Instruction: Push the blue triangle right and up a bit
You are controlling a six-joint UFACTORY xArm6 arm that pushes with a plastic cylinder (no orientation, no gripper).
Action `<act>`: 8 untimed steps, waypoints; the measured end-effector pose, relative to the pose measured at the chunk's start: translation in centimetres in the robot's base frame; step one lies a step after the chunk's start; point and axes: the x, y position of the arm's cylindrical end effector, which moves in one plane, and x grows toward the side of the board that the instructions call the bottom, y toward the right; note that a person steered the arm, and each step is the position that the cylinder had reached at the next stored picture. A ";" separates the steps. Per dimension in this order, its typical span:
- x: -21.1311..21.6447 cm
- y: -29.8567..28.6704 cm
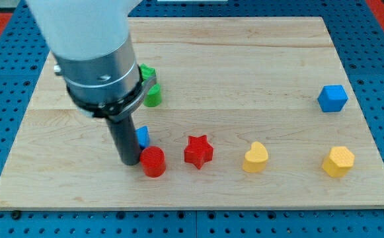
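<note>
Blue triangle [143, 137]: light, stiff, slides easily | mostly hidden behind rod | my tip [129, 161] just left-below it | no hand fitted; push lower-left face

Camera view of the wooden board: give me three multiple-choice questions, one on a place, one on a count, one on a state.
1. Where is my tip relative to the red cylinder?
A. at its left side
B. far to its right
C. above the blue cube

2. How many yellow blocks lie on the board?
A. one
B. two
C. four

3. How does the blue triangle show?
A. fully in view
B. partly hidden by the rod
C. stacked on the red star

Answers:
1 A, the rod ends just left of the cylinder.
2 B, a yellow heart and a yellow hexagon.
3 B, only its right part shows beside the rod.
</note>
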 end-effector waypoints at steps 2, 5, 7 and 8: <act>-0.8 -0.3; -2.6 -4.8; -3.3 4.3; -3.3 5.5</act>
